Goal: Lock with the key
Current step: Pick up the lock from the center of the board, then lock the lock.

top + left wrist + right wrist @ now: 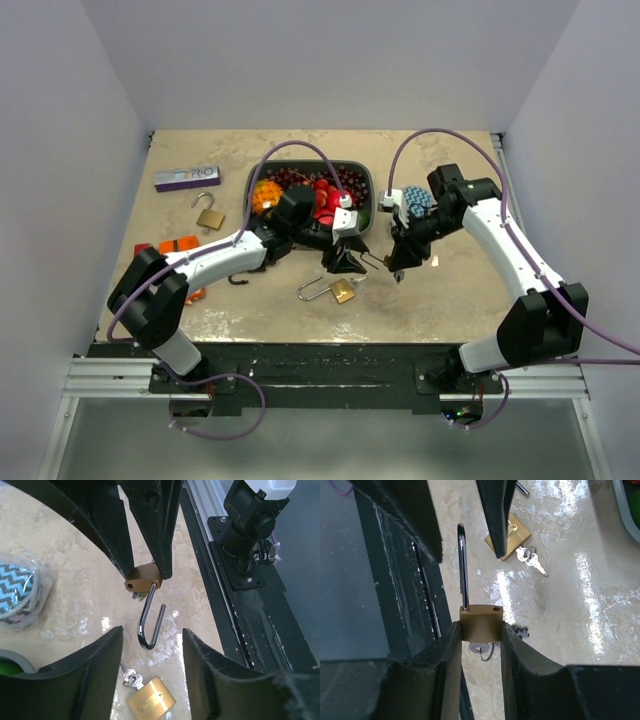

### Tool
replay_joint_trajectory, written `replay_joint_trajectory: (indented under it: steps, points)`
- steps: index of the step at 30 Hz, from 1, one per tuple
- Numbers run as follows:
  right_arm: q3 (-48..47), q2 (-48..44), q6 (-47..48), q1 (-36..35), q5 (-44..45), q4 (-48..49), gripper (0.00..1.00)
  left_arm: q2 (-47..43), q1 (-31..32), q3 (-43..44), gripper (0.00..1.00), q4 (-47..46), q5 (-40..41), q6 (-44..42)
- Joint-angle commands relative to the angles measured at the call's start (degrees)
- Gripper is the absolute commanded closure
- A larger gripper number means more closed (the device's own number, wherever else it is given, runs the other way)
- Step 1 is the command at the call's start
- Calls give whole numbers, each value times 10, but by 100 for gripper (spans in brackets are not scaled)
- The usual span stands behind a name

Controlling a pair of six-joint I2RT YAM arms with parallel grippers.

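Right wrist: the right gripper (480, 630) clamps a lock (481, 621), shackle open toward 12 o'clock, key (479, 647) at 6. Left wrist: the left gripper (152, 635), spread wide, has that lock at 12 o'clock. Top: three locks; second lock (342, 291) and third lock (210, 216) lie on the surface (260, 300).

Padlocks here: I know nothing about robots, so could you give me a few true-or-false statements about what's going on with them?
1. The right gripper grips a brass padlock by its body. True.
2. That padlock's shackle is clicked shut. False: it stands open, with one end free.
3. The left gripper is holding a key. False: it is open and empty.
4. On the table lies another padlock with keys by it. True.
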State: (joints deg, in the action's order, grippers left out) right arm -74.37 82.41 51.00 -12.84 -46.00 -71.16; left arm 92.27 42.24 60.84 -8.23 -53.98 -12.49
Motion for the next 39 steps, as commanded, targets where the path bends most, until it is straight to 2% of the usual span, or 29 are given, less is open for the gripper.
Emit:
replay_joint_trajectory:
  steps: [1,4,9,10,13,14,18,22,29,32,33,34,35,36,37,39]
  points:
    - [-38,-8,8,-4,-23,-28,100,19,2,11,53,-78,-23,26]
    - [-50,-5,16,-3,-27,-39,100,25,2,13,65,-88,-28,34]
    - [-60,4,19,-4,-25,-50,100,32,2,17,75,-88,-35,53]
    - [-61,6,21,-4,-23,-53,100,32,3,17,70,-91,-34,55]
    - [-63,11,22,-4,-23,-56,100,27,3,15,48,-91,-33,57]
    - [-63,11,23,-4,-20,-55,100,25,2,13,46,-93,-34,56]
    - [-65,13,26,-4,-15,-55,100,19,3,8,45,-95,-35,59]
    - [-67,12,28,-8,-17,-56,100,19,3,6,54,-115,-31,76]
    - [-64,12,19,-17,-16,-50,100,22,3,9,57,-131,-33,120]
    - [-65,12,12,-18,-19,-49,100,19,3,1,66,-137,-35,121]
    - [-65,12,10,-17,-22,-49,100,18,2,-1,82,-137,-38,119]
    - [-68,12,9,-18,-23,-49,100,18,3,-2,92,-137,-39,117]
    - [-68,13,6,-17,-30,-48,100,17,2,-5,100,-136,-40,115]
    - [-69,13,7,-17,-31,-49,100,14,2,-5,100,-135,-42,115]
    - [-75,15,6,-17,-32,-54,80,12,3,-6,100,-134,-42,115]
    - [-80,19,7,-17,-37,-59,48,6,0,-7,100,-135,-44,121]
